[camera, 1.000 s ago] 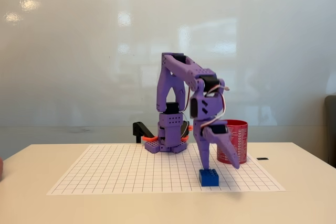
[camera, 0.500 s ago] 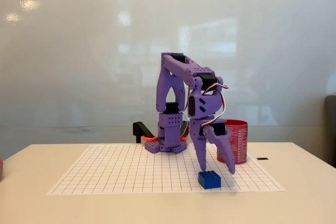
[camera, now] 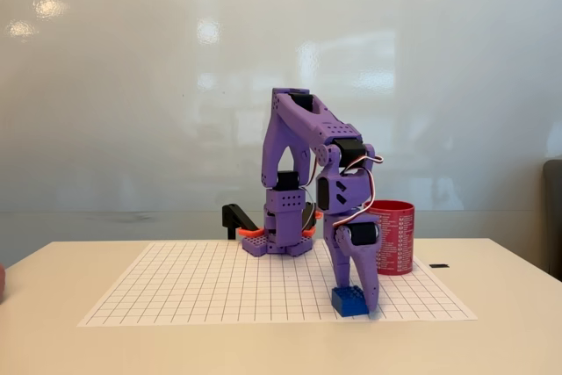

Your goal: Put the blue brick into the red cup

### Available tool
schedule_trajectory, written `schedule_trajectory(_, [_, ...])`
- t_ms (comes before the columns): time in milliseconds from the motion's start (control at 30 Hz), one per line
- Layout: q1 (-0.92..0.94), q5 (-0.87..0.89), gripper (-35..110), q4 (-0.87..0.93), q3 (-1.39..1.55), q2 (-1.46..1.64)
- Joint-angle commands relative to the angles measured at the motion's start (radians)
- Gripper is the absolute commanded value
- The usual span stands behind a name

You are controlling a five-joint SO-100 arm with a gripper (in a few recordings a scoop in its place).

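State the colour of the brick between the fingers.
Bright blue brick, seen in the fixed view.

The fixed view is bright and evenly lit, with soft, diffuse light from above. The glossy white wall (camera: 132, 85) behind carries several blurred glare spots from ceiling lamps, strongest at upper left, plus a pale rectangular reflection near the middle. Shadows on the counter (camera: 509, 340) are faint; a weak, soft one lies under the purple arm (camera: 303, 129) and the blue brick (camera: 349, 301). Focus is fair, slightly soft overall, with no marked edge distortion.
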Motion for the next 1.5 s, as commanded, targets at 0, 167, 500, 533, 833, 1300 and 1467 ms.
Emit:
schedule_trajectory(0, [0.002,-0.026,0,-0.005,0.015,0.003])
schedule_trajectory(167, [0.006,-0.049,-1,-0.017,0.049,0.005])
schedule_trajectory(500, [0.058,-0.078,-1,0.012,-0.069,0.247])
schedule_trajectory(533, [0.066,-0.083,-1,0.069,-0.146,0.258])
schedule_trajectory(833, [0.11,-0.167,-1,0.431,-0.58,0.405])
schedule_trajectory(1300, [-0.502,0.0,-1,0.641,-0.601,0.551])
schedule_trajectory(1467, [-0.652,0.061,-1,0.703,-0.601,0.563])
